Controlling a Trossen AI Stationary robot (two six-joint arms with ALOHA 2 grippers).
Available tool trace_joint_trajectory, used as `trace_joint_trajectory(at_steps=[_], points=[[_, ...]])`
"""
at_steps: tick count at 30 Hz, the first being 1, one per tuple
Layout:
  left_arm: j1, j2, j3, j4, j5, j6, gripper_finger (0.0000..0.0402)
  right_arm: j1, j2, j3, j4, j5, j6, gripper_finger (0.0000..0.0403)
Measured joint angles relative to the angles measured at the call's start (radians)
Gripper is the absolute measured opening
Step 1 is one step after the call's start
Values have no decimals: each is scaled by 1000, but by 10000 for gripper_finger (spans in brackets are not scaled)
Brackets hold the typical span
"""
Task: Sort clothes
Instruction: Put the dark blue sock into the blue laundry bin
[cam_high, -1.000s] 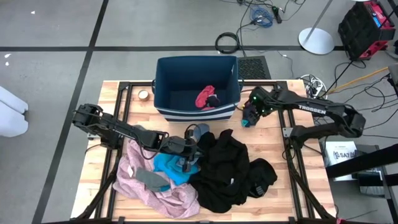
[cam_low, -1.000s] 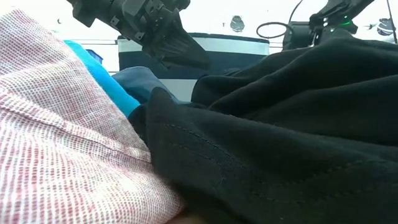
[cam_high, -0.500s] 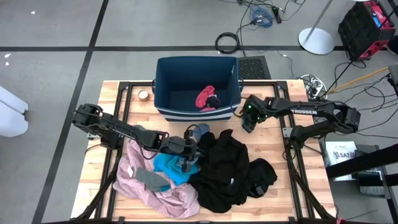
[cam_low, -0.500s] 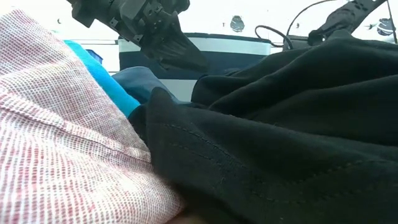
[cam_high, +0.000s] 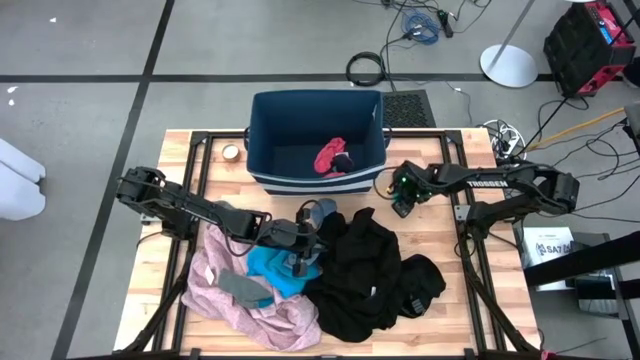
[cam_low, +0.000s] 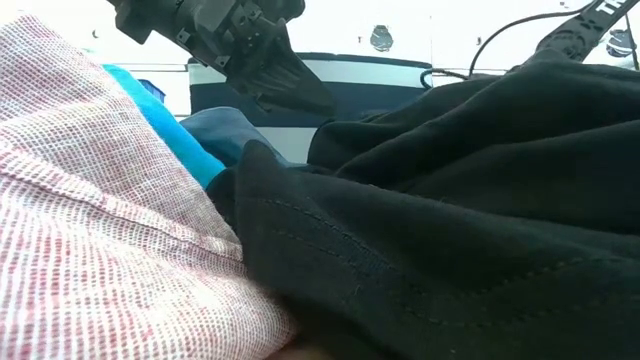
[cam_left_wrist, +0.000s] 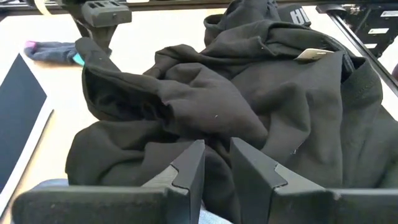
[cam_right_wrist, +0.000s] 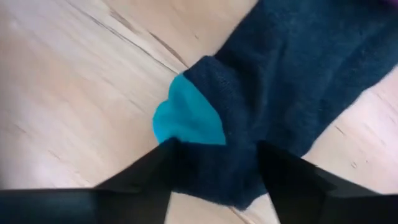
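The clothes lie heaped on the table's near half: a pale pink garment (cam_high: 260, 315), a teal piece (cam_high: 270, 268), a grey-blue piece (cam_high: 318, 210) and big black ones (cam_high: 360, 270). My left gripper (cam_left_wrist: 214, 165) hovers over the heap where teal meets black (cam_high: 303, 262), its fingers narrowly open with nothing between them. To the right of the blue bin (cam_high: 268, 130), a dark sock with a teal patch (cam_right_wrist: 261, 93) lies flat on the wood. My right gripper (cam_right_wrist: 214, 158) points down over it, open, one finger on either side of the sock's teal-patched end.
A red piece (cam_high: 330, 155) lies inside the bin, which stands at the table's far middle. A tape roll (cam_high: 231, 152) sits left of the bin. A grey sock (cam_high: 240, 288) rests on the pink garment. Bare wood shows around the right gripper.
My right gripper has come down onto the sock beside the bin, drifting slightly toward the table's near edge; in the low view its arm has sunk behind the black garment. The left arm and the heap have kept still.
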Motion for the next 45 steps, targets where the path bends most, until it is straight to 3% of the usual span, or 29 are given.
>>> trace_joint_trajectory(at_steps=[8, 13, 19, 29, 38, 45], points=[[0, 0, 0, 1, -1, 0, 87, 0, -1, -4, -26, 11, 42, 17], [0, 0, 0, 1, -1, 0, 87, 0, -24, -4, -46, 10, 76, 19], [0, 0, 0, 1, -2, 0, 87, -1, -137, 37, -148, 31, 81, 5], [0, 0, 0, 1, -5, 1, 87, -1, -311, 315, -238, 100, 41, 3], [0, 0, 0, 1, -5, 1, 87, -1, -289, 623, -231, 123, -81, 1], [1, 0, 0, 3, -5, 1, 87, 15, -172, 758, -125, 104, -145, 1]])
